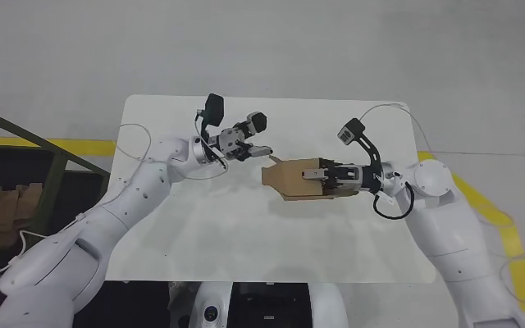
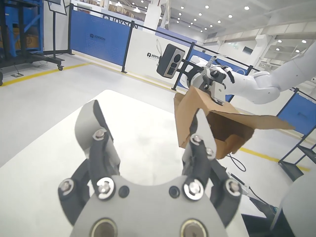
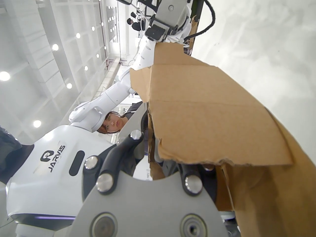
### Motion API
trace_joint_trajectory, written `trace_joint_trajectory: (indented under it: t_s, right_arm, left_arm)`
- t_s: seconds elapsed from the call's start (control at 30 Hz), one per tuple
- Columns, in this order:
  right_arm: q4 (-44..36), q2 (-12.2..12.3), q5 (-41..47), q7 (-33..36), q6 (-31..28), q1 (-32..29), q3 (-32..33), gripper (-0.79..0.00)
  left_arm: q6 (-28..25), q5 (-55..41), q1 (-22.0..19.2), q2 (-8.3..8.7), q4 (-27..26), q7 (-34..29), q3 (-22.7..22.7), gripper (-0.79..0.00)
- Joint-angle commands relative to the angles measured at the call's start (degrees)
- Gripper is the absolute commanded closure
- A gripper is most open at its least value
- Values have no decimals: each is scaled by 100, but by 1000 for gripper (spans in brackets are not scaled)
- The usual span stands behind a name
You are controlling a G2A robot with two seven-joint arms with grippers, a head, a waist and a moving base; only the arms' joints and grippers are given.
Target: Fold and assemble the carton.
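Observation:
A brown cardboard carton (image 1: 294, 176) hangs a little above the white table (image 1: 205, 238), partly folded, with one flap sticking out sideways. My right gripper (image 1: 318, 175) is shut on one of its walls. In the right wrist view the carton (image 3: 202, 114) covers one finger, and the other finger (image 3: 137, 124) presses against the cardboard edge. My left gripper (image 1: 262, 137) stands open just to the left of the carton, holding nothing. In the left wrist view, the carton's open end (image 2: 195, 114) faces this gripper (image 2: 145, 124), close to one fingertip (image 2: 201, 122), with the right gripper (image 2: 217, 94) clamped on its top.
The table's far edge (image 1: 262, 100) lies close behind the left gripper. Bare tabletop (image 1: 246, 246) spreads in front of and below both arms. Yellow floor tape (image 1: 74, 146) and a rack (image 1: 33, 172) lie off the table to the left.

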Motion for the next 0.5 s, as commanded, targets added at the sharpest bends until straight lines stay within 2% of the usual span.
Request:
trace_joint_trajectory:
  t_s: [0.0, 0.2, 0.47]
  right_arm:
    - [-6, 3, -1, 4, -12, 6, 3, 0]
    - [-64, 18, -53, 59, -125, 4, 27, 0]
    - [-131, 31, -61, 37, -202, -11, 45, 0]
  left_arm:
    - [1, -175, -3, -26, 6, -213, 15, -785]
    - [1, -899, -24, -92, 113, -822, 19, -785]
    - [1, -2191, -98, -130, 54, -2073, 243, -785]
